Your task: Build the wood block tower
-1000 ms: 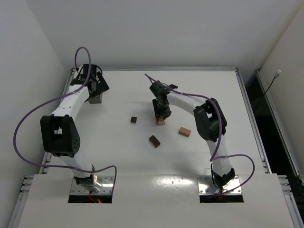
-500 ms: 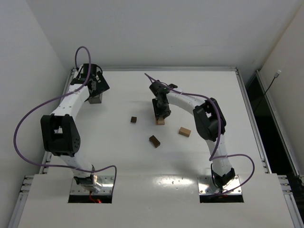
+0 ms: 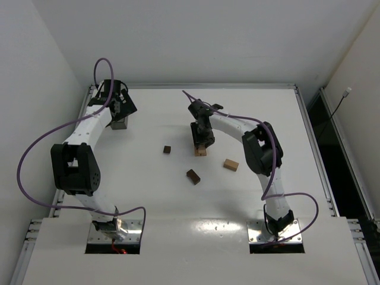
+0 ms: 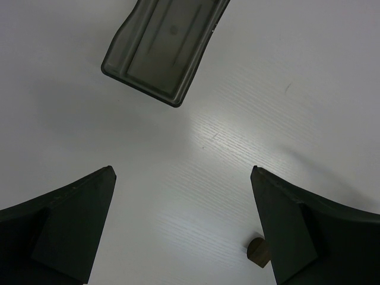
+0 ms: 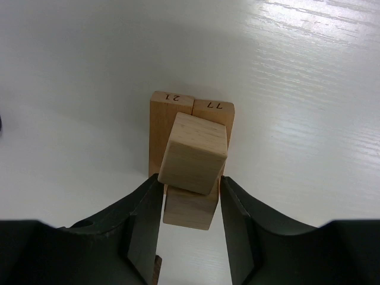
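The tower (image 3: 201, 151) stands mid-table. In the right wrist view two tan blocks (image 5: 172, 116) lie side by side as its base, with a tan block (image 5: 189, 209) on them and a top tan block (image 5: 193, 159) turned slightly askew. My right gripper (image 5: 191, 181) reaches down over it (image 3: 202, 140), its fingers opening, loose around the blocks. Loose wood blocks lie nearby: a dark brown one (image 3: 167, 149), another dark brown one (image 3: 193, 176) and a tan one (image 3: 231, 164). My left gripper (image 3: 120, 111) hangs open at the far left, nothing between its fingers (image 4: 89, 208).
A grey translucent box (image 3: 119, 123) lies under the left gripper, at the top of the left wrist view (image 4: 163, 47). A small brown block (image 4: 258, 253) peeks out beside the left gripper's right finger. Raised table edges run along the back and sides.
The right gripper has shifted very slightly over the tower. The left arm and the loose blocks have not moved.
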`<state>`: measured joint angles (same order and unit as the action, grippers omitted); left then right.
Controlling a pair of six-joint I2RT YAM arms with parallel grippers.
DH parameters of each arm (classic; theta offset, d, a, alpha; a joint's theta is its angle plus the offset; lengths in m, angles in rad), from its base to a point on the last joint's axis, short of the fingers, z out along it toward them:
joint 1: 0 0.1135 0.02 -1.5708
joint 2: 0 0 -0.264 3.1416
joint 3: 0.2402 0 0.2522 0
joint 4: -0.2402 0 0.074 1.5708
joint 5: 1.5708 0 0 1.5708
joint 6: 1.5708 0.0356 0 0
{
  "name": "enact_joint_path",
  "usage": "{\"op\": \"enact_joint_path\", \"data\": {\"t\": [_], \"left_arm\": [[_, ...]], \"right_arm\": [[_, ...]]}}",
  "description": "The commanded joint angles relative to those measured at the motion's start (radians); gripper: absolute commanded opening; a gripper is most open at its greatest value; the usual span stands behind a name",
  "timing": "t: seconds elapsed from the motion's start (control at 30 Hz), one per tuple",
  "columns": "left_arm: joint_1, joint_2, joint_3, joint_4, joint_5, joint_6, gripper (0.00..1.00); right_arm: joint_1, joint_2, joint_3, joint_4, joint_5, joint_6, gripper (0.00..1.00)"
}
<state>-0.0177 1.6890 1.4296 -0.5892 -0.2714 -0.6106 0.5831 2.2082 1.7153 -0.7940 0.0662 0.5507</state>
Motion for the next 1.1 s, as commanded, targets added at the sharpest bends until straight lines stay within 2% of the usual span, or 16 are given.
{"op": "enact_joint_path", "data": {"t": [0.0,0.17,0.3,0.43,0.53,0.6,0.73,0.87,0.93,1.0,1.07], "left_arm": [[0.012,0.009,0.04,0.02,0.011,-0.009,0.96],[0.012,0.009,0.04,0.02,0.011,-0.009,0.96],[0.012,0.009,0.04,0.02,0.011,-0.009,0.96],[0.012,0.009,0.04,0.02,0.011,-0.009,0.96],[0.012,0.0,0.04,0.02,0.02,0.0,0.96],[0.012,-0.009,0.04,0.02,0.02,0.0,0.96],[0.002,-0.029,0.031,0.02,0.02,0.0,0.96],[-0.008,-0.051,0.012,0.031,0.03,0.012,0.96],[-0.008,-0.061,0.012,0.031,0.055,0.024,0.96],[-0.018,-0.061,0.003,0.042,0.066,0.025,0.96],[-0.028,-0.061,0.003,0.042,0.066,0.025,0.96]], "right_arm": [[-0.009,0.01,0.033,0.009,-0.012,0.009,0.41],[-0.009,0.01,0.033,0.019,-0.054,-0.001,0.58],[-0.009,0.01,0.033,0.029,-0.095,-0.04,0.63],[0.0,-0.068,0.0,0.067,-0.135,-0.151,0.67],[0.0,-0.209,-0.109,0.155,-0.222,-0.228,0.73],[-0.011,-0.296,-0.198,0.18,-0.292,-0.25,0.81],[0.026,-0.506,-0.296,0.162,-0.249,-0.388,0.86],[-0.008,-0.64,-0.451,0.173,-0.227,-0.566,0.86],[-0.061,-0.686,-0.551,0.164,-0.288,-0.713,0.83],[-0.074,-0.754,-0.646,0.164,-0.269,-0.846,0.76],[-0.074,-0.78,-0.696,0.173,-0.202,-0.894,0.75]]}}
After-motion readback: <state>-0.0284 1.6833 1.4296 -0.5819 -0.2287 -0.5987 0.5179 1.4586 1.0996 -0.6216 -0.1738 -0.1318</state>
